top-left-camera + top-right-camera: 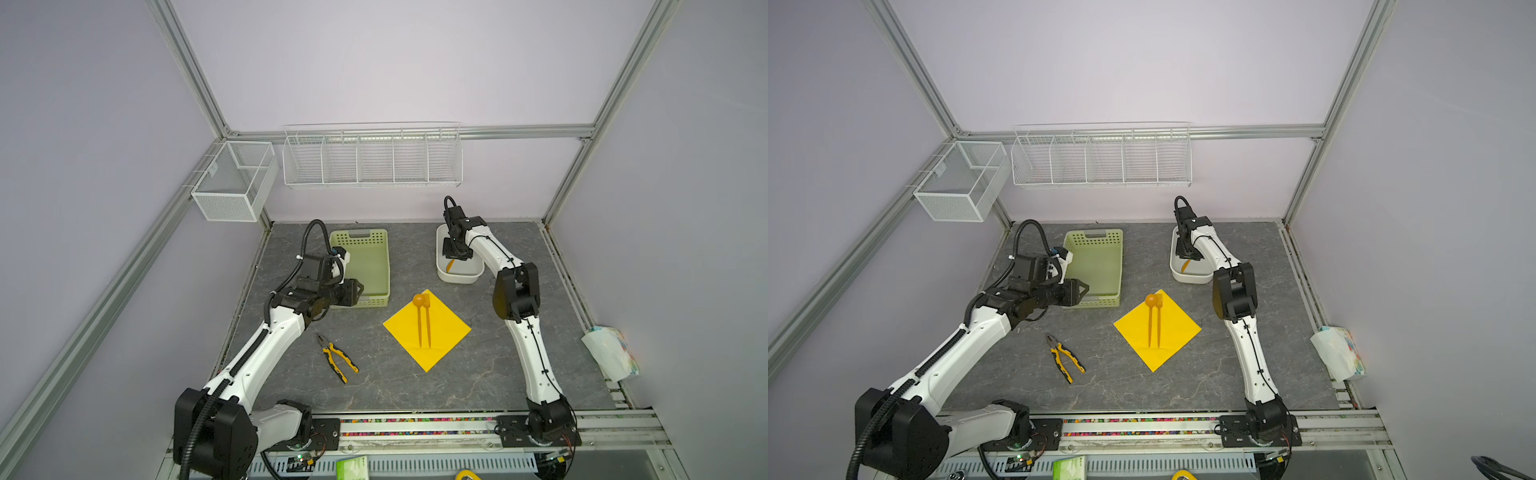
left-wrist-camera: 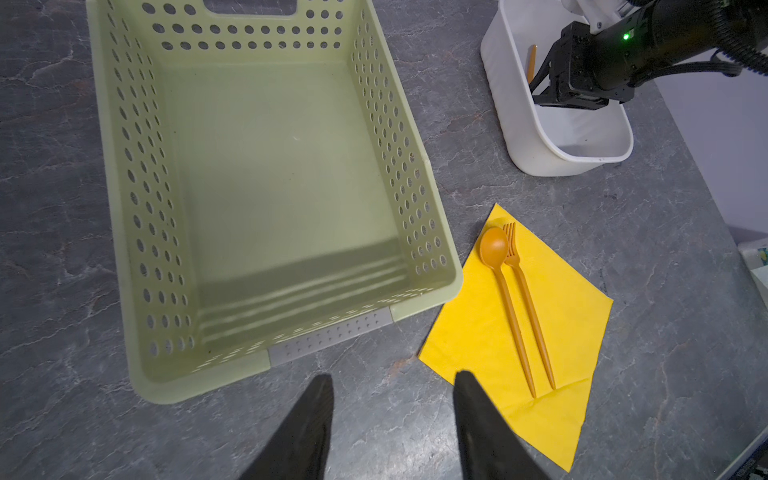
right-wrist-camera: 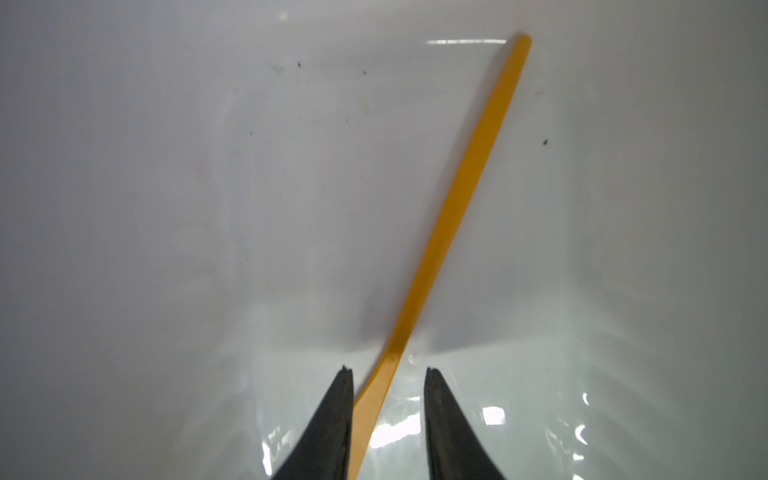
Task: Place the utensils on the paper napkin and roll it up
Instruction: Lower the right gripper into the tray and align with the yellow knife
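Plastic this thin looks light, stiff and slick, so the slim orange piece [image 3: 453, 195] lying in the glossy white tub [image 2: 540, 153] probably wants a pinch across its flat handle, near the end beneath the right fingers [image 3: 328, 424]. These stand narrowly apart astride it and grip nothing yet, though it seems to touch 1 finger. Its long axis slants away from those fingers toward the tub's wall. The spoon [image 2: 513, 316] and fork [image 2: 534, 316] lie side by side on the paper napkin [image 1: 446, 332], parallel along its diagonal, heads at the far corner, handles toward the robot. The napkin, a soft, flimsy sheet set corner-on upon the surface [image 1: 374, 386], will likely slide or crumple, so rolling should start from a side corner across the handles. The left fingers [image 2: 307, 428], moderately wide and empty, hover beside the green basket [image 2: 124, 208].
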Action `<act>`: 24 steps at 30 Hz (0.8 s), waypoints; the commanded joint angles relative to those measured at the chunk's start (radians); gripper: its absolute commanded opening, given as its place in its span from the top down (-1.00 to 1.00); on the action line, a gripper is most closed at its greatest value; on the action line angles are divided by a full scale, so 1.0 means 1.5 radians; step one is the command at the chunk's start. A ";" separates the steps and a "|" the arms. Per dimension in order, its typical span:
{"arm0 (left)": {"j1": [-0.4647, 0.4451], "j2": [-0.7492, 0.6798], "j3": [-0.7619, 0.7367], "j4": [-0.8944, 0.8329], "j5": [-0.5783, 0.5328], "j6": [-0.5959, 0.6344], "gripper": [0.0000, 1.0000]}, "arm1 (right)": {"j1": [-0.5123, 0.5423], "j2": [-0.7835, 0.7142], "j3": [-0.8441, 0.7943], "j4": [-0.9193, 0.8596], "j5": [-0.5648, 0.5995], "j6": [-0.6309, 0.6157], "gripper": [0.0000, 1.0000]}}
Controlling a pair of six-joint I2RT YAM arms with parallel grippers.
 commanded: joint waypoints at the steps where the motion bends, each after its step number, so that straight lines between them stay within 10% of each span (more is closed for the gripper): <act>1: 0.004 0.007 0.005 0.005 0.010 0.002 0.04 | -0.001 0.028 0.002 0.002 0.008 0.014 0.34; 24: 0.005 0.011 0.006 0.001 0.020 0.006 0.04 | -0.006 0.009 0.005 0.002 0.005 0.018 0.85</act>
